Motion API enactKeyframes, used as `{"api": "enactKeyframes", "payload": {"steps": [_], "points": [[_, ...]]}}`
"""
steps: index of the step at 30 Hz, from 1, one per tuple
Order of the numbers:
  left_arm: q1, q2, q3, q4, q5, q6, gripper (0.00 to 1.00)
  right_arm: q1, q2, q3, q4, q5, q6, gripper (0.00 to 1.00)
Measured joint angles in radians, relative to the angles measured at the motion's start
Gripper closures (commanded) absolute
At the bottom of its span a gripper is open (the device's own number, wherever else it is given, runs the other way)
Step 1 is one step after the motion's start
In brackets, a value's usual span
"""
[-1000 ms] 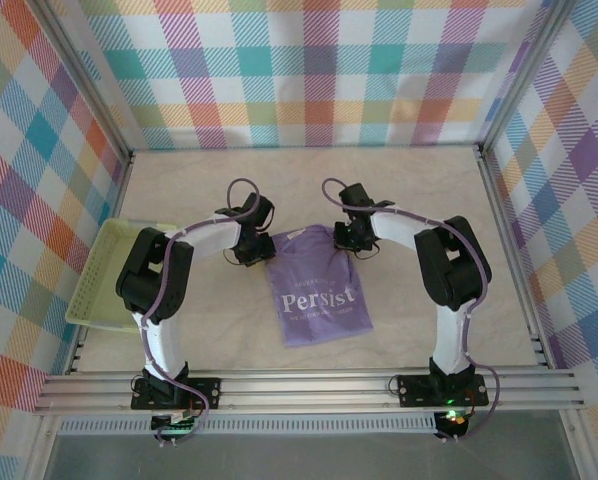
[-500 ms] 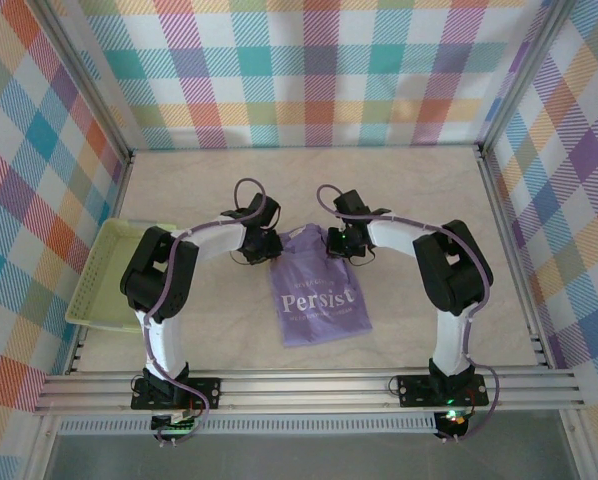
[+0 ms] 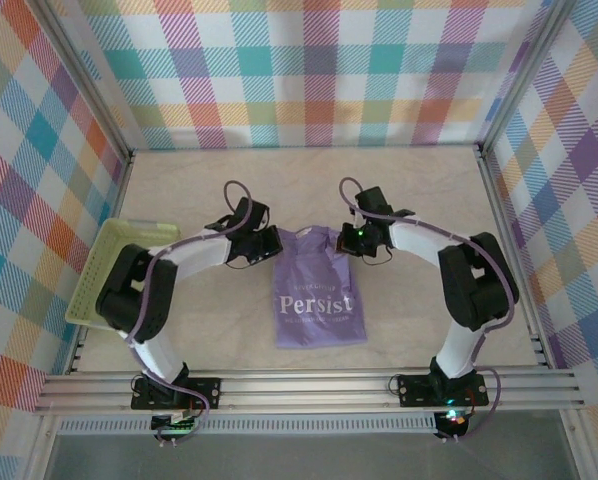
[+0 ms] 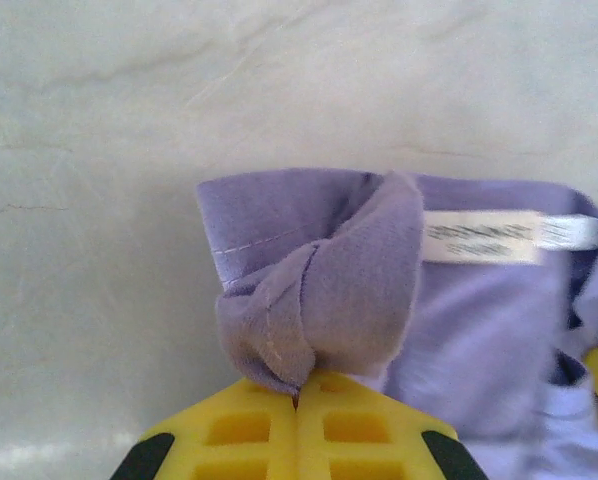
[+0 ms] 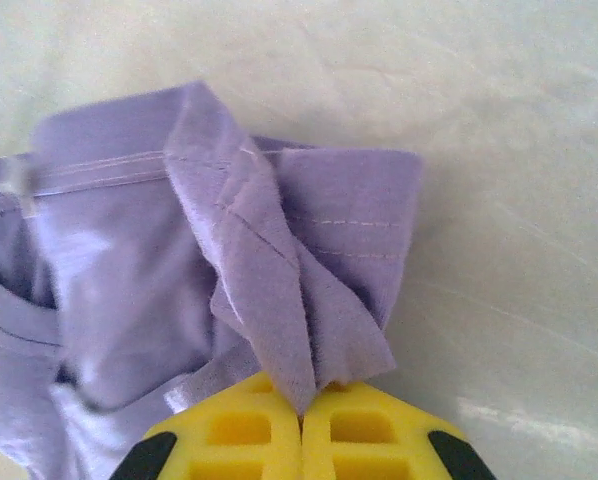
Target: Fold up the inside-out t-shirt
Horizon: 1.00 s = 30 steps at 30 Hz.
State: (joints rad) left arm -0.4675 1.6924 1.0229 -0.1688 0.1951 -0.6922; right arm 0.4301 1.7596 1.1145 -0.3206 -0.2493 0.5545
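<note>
- Pale table [image 3: 179, 190], checked walls [image 3: 319, 80]: purple t-shirt [image 3: 314, 265] lies at centre, print [image 3: 317, 301] up.
- Far corners pinched tight, left gripper [image 3: 270, 243] far-left, right gripper [image 3: 350, 240] far-right, likely to lift that edge evenly for folding.

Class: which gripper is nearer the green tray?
Left. The left gripper pinches the t-shirt's corner right of the tray; the right gripper pinches the opposite corner, farther right.

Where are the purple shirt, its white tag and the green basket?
purple shirt [image 3: 319, 275], top view, middle of the fabric.
white tag [image 4: 484, 237], left wrist view, middle of the tag.
green basket [image 3: 105, 258], top view, its bare floor.
</note>
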Motion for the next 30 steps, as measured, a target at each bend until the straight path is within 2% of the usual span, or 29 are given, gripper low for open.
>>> {"api": "enactKeyframes", "payload": {"steps": [5,9,17,20,24,27,30], "points": [[0.027,-0.139,-0.002,0.016,0.003,0.001,1.0,-0.029,-0.046,0.033,0.01,-0.051,0.007,1.0],[0.071,-0.156,0.042,0.01,0.007,0.005,1.0,-0.06,-0.046,0.121,0.003,-0.08,0.006,1.0],[0.164,-0.132,0.32,-0.034,0.031,0.048,1.0,-0.142,-0.009,0.459,-0.006,-0.134,-0.008,1.0],[0.177,-0.134,0.374,0.005,0.062,0.071,1.0,-0.152,-0.009,0.509,0.006,-0.147,-0.024,1.0],[0.161,-0.172,0.28,0.082,0.109,0.091,1.0,-0.152,-0.048,0.415,0.079,-0.172,-0.041,1.0],[0.116,-0.249,0.092,0.118,0.112,0.11,1.0,-0.145,-0.129,0.217,0.135,-0.187,-0.043,1.0],[0.023,-0.328,-0.1,0.14,0.122,0.114,1.0,-0.126,-0.23,-0.017,0.181,-0.186,-0.042,1.0]]}}
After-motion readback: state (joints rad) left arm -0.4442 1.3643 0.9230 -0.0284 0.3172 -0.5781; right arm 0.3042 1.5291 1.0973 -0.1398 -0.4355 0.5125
